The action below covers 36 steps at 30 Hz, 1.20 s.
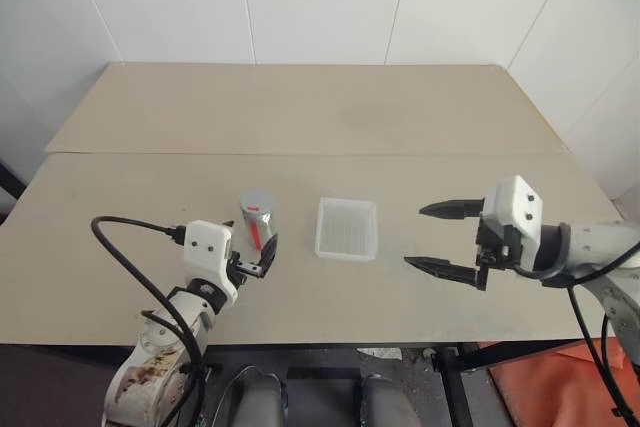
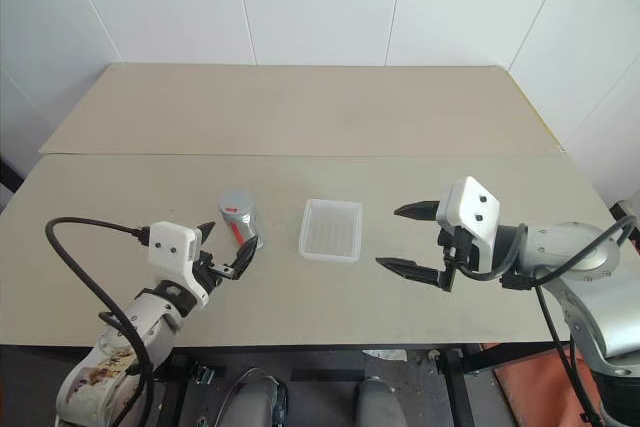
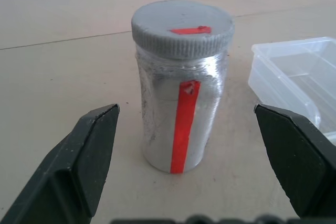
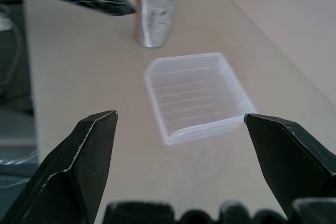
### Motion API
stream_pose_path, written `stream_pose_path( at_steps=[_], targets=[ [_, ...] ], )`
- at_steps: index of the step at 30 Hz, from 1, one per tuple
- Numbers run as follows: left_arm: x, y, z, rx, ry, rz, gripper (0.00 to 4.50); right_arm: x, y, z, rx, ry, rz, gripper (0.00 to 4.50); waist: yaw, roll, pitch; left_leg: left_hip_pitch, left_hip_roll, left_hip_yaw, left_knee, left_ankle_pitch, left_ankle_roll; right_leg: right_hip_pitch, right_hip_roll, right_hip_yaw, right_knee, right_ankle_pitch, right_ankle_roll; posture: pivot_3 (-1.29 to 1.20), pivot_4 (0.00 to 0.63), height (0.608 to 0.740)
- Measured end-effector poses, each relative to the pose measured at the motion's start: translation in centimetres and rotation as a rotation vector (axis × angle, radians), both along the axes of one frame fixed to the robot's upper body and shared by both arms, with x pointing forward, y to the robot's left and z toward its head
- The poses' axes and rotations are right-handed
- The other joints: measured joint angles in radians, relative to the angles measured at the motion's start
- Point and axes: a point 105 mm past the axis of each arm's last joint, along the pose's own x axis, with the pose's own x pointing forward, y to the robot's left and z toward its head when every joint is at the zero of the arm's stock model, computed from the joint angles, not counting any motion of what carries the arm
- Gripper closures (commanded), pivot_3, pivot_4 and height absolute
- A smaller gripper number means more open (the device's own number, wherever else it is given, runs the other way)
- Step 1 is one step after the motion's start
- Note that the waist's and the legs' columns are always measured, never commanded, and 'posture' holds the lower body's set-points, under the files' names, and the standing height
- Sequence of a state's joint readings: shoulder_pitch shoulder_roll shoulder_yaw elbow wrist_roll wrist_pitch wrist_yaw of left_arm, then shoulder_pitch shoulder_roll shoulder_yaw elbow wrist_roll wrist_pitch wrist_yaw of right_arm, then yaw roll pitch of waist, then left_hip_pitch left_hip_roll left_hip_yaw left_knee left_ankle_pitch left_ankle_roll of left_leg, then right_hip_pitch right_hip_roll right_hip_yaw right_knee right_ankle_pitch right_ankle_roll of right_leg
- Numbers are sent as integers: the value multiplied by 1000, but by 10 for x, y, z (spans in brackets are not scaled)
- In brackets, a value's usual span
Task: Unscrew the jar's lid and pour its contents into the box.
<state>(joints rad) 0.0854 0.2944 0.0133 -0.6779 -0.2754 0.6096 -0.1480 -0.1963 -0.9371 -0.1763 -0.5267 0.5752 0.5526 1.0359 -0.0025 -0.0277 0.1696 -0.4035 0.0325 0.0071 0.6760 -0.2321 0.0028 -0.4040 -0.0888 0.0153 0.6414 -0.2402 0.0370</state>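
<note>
The jar, silvery with a red stripe, stands upright on the table with its grey lid on. Its contents are hidden inside. My left gripper is open and level, its fingers spread wider than the jar and just short of it, touching nothing. The box, a shallow translucent tray, lies to the right of the jar with nothing in it. My right gripper hovers open to the right of the box, pointing toward it, nothing between its fingers.
The beige table runs far back to a white wall, with a seam across its middle. Its front edge lies close below both grippers. A black cable loops off the left wrist.
</note>
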Motion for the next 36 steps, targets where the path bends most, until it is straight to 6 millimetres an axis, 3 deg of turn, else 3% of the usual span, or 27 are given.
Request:
stream_pose_path(
  at_steps=[14, 30, 33, 36],
  targets=[
    [30, -16, -6, 13, -58, 22, 14, -7, 0, 12, -7, -15, 76, 0, 11, 0, 0, -1, 0, 0, 0, 0, 0, 0, 0, 0, 0, 0, 0, 0, 150, 740],
    [49, -28, -8, 2, -85, 18, 14, -10, -2, 11, 1, -3, 80, 0, 14, 0, 0, -1, 0, 0, 0, 0, 0, 0, 0, 0, -1, 0, 0, 0, 150, 740],
    [49, -28, -8, 11, -89, 24, 606, -12, -2, 11, 3, 0, 81, 0, 13, 0, 0, -1, 0, 0, 0, 0, 0, 0, 0, 0, -1, 0, 0, 0, 150, 740],
    [49, -26, -7, 16, -99, 46, 1602, -13, -3, 14, 2, -12, 76, 0, 13, 0, 0, -1, 0, 0, 0, 0, 0, 0, 0, 0, -1, 0, 0, 0, 150, 740]
  ],
)
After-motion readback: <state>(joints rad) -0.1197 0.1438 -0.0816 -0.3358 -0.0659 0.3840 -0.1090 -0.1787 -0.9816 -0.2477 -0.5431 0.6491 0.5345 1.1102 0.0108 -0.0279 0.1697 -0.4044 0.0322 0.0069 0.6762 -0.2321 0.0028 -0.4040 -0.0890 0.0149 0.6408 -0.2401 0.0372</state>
